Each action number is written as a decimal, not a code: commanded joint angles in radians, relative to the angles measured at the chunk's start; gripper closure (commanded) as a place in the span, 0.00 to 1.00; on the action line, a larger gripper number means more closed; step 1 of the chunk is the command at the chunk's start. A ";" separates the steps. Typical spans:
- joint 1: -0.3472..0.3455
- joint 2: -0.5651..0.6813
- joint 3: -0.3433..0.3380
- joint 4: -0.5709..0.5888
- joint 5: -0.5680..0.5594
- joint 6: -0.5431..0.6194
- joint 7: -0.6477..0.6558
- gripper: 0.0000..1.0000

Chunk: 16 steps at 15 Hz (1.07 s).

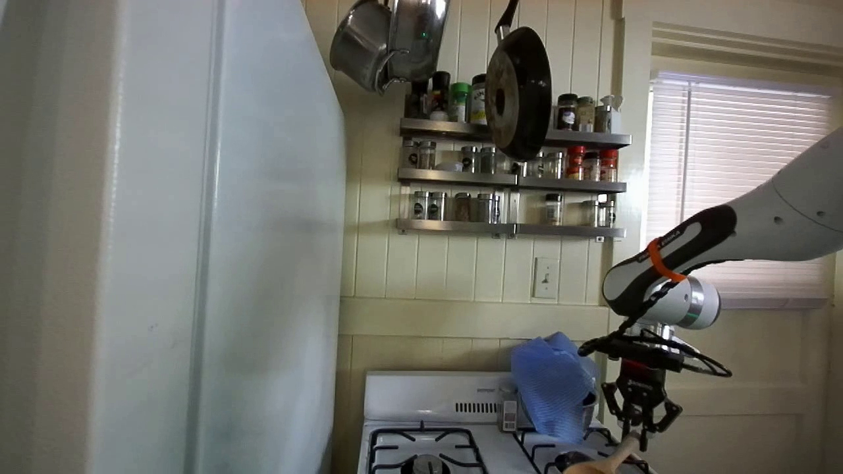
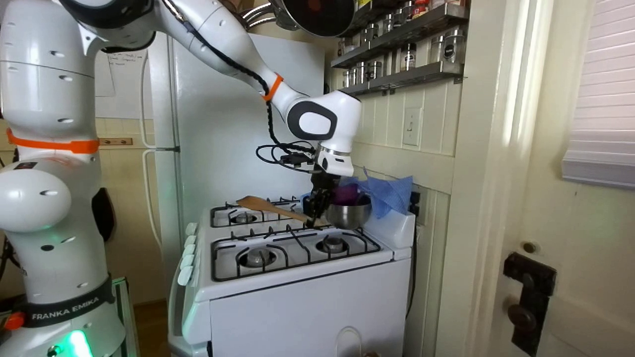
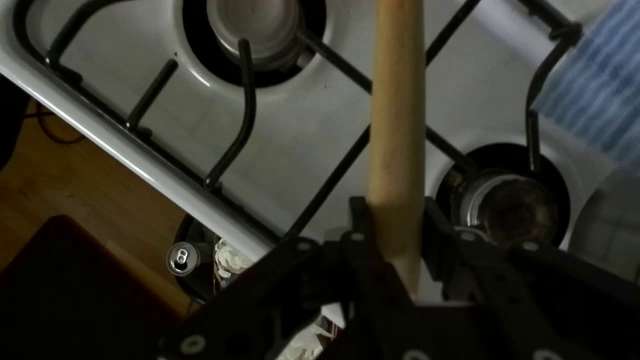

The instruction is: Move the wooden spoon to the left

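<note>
The wooden spoon (image 2: 272,206) has a broad head (image 2: 254,203) that narrows into a slim, rounded handle (image 3: 397,125). The head is a warm brown, the handle paler, near straw. The gripper (image 1: 634,437) clasps it close to the handle's far end, and a short length of wood reaches past the grip. The spoon is held over the gas stove (image 2: 307,302), its head toward the stove's front; how steeply it tilts is hard to tell. In the wrist view the handle runs up and out at the top edge; in an exterior view the bottom edge cuts off part of the head.
</note>
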 commanded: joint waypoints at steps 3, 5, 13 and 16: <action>0.068 -0.032 0.046 0.009 -0.095 -0.088 0.083 0.93; 0.090 -0.019 0.066 0.041 -0.121 -0.099 0.113 0.93; 0.179 0.112 0.145 0.302 -0.168 -0.269 0.149 0.93; 0.219 0.204 0.167 0.439 -0.204 -0.388 0.148 0.93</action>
